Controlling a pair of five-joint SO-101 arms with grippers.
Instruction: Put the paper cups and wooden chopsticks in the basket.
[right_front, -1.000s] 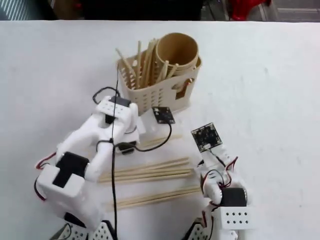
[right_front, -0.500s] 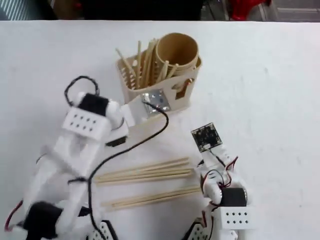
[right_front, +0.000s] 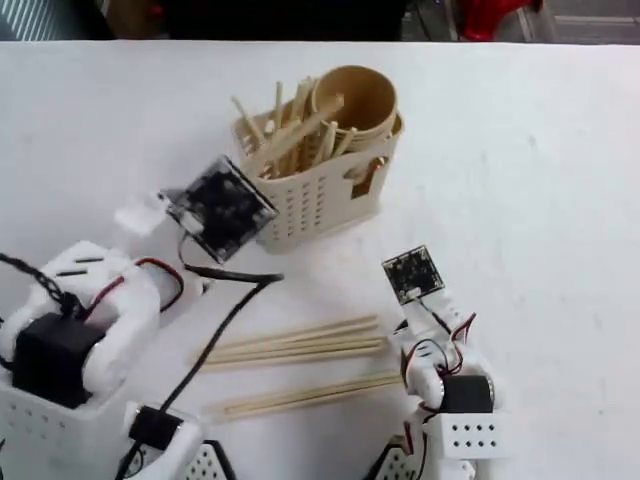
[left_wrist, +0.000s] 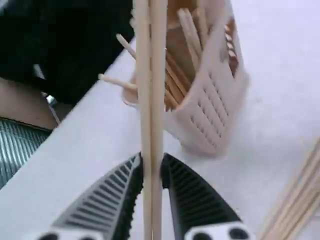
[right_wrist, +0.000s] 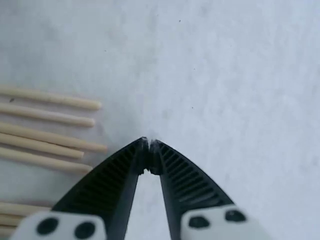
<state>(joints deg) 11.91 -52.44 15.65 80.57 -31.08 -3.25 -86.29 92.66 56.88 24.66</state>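
While the left gripper (left_wrist: 151, 161) pinches two pale wooden chopsticks (left_wrist: 151, 75) side by side, their far ends reach over the rim of the cream slotted basket (right_front: 330, 195), angled across the sticks standing inside. Tan paper cups (right_front: 355, 100) sit nested in the basket. The loose chopsticks (right_front: 300, 345) lie flat on the table (right_front: 540, 160) in two bundles. The right gripper (right_wrist: 148, 146) has its fingers pressed together, tips just beside those stick ends.

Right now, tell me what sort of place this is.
Probably a robot practice bench: a plain white table, left arm and right arm standing at its edge, and a basket with wooden chopsticks as props.
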